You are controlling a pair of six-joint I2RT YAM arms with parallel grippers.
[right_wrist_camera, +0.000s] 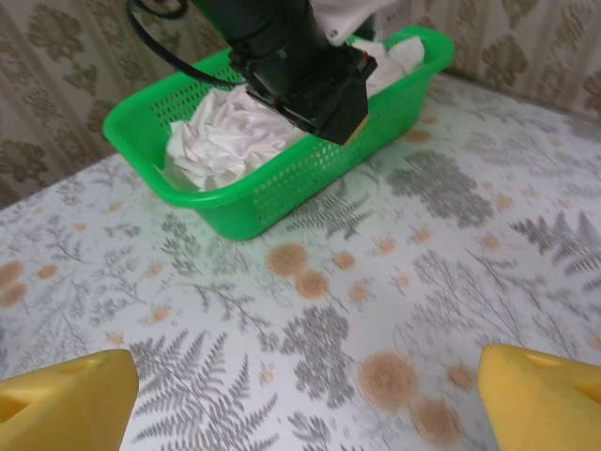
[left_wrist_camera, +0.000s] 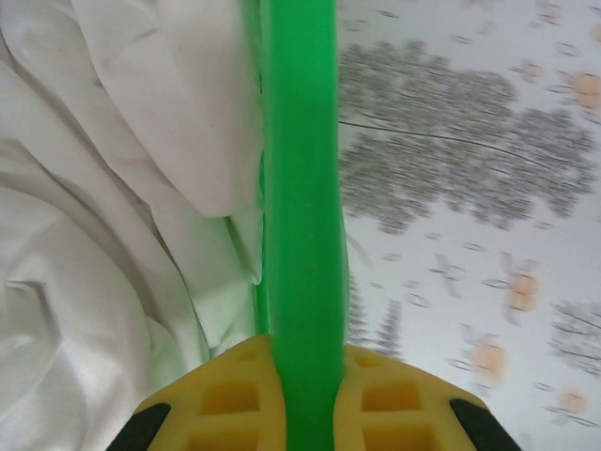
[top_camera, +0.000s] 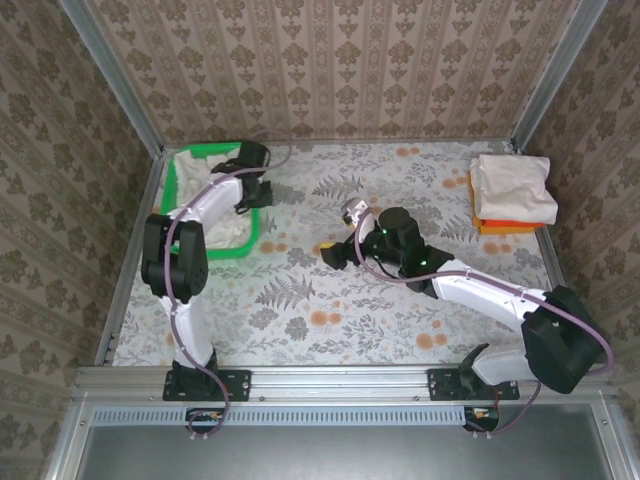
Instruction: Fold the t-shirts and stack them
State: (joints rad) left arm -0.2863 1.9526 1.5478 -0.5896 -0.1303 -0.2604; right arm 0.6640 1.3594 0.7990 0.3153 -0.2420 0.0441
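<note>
The left gripper clamped shut on the rim of the green basket, while the right gripper hung wide open over the table.
The left gripper's yellow pads pressed the rim from both sides at the bottom of the left wrist view, with crumpled white t-shirts heaped inside the basket at frame left. In the top view the basket sat at the upper left. The right gripper's yellow fingertips stood far apart in the lower corners of its wrist view, holding nothing. At the top view's upper right, a folded off-white t-shirt lay on an orange t-shirt.
</note>
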